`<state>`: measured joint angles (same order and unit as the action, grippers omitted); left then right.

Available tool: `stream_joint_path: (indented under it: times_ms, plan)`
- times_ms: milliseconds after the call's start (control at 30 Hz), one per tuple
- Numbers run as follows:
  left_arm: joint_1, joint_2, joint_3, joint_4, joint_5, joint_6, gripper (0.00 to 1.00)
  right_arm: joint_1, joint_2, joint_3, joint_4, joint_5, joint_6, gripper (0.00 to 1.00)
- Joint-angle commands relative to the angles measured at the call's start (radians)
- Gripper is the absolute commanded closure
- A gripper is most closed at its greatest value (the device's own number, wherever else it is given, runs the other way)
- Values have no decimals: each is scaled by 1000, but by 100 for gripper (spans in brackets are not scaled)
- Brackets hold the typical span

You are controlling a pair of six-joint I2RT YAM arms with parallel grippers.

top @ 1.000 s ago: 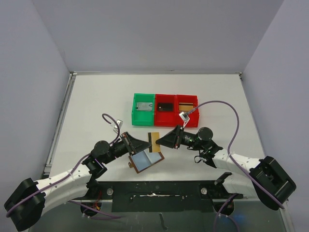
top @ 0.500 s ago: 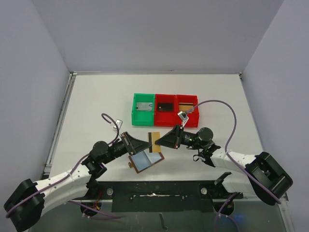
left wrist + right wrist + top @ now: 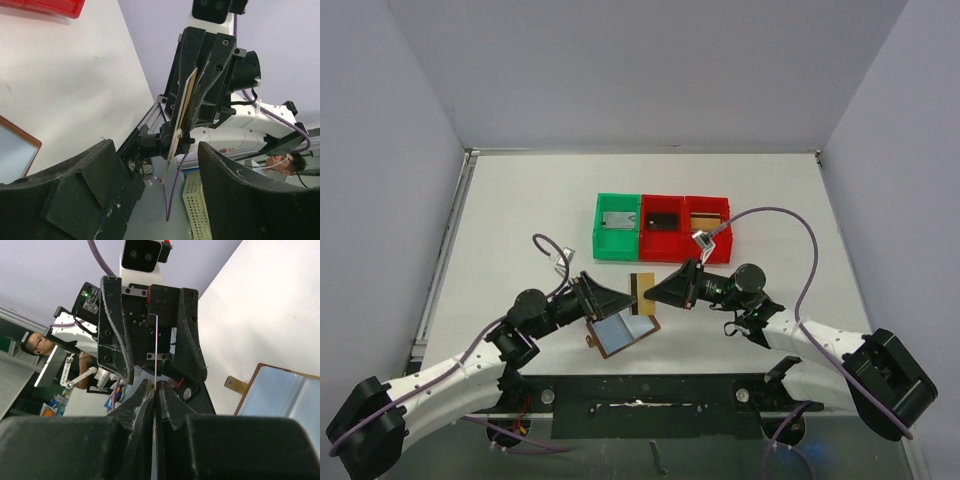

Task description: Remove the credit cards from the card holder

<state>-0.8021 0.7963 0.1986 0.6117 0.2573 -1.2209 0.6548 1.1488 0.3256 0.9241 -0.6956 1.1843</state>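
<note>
Hanging upright in mid-air just below the centre of the top view, the gold-yellow credit card (image 3: pixel 641 294) shows its dark stripe and sits clear of the card holder (image 3: pixel 623 333). The holder lies open on the table (image 3: pixel 520 220) directly beneath the card, pale pockets facing up.

The right gripper (image 3: pixel 154 390) is clenched on the card's near edge, its fingers pressed flat against both faces in the right wrist view. The left gripper (image 3: pixel 156 160) is released. Its jaws stand apart on either side of the card, and the left wrist view shows daylight between them and the plastic.

The main risk, as I judge it, is that narrow pinch. A thin, slick card held by one edge can pivot or slide out if the right arm swings quickly, and it would drop onto the holder or the table.

A second risk comes from the left fingers flanking the card. If that arm backs away at an angle, one finger could clip the free edge and lever the card out of the grip.

Nothing pins the holder, so a low pass by either arm could push it or flip it shut. I cannot tell whether its pockets hold more cards.

Farther up the frame, the green bin (image 3: pixel 599 228) and the red bins (image 3: pixel 685 225) already hold items, so a card released from too high could bounce off their walls.
</note>
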Motion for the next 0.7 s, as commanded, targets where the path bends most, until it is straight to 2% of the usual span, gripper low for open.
stream_joint_path:
  times_ms: [0, 167, 300, 667]
  plan:
    - [6, -49, 93, -130, -43, 71, 33, -30, -80, 34, -57, 54, -65, 100]
    - [-3, -123, 191, -489, -223, 147, 31, -103, -169, 12, -144, 79, -97, 100]
    - [-1, -151, 219, -646, -289, 152, 30, -159, -236, 44, -319, 88, -190, 100]
    - [-8, -47, 213, -714, -225, 110, 29, -394, -354, 227, -821, 108, -441, 100]
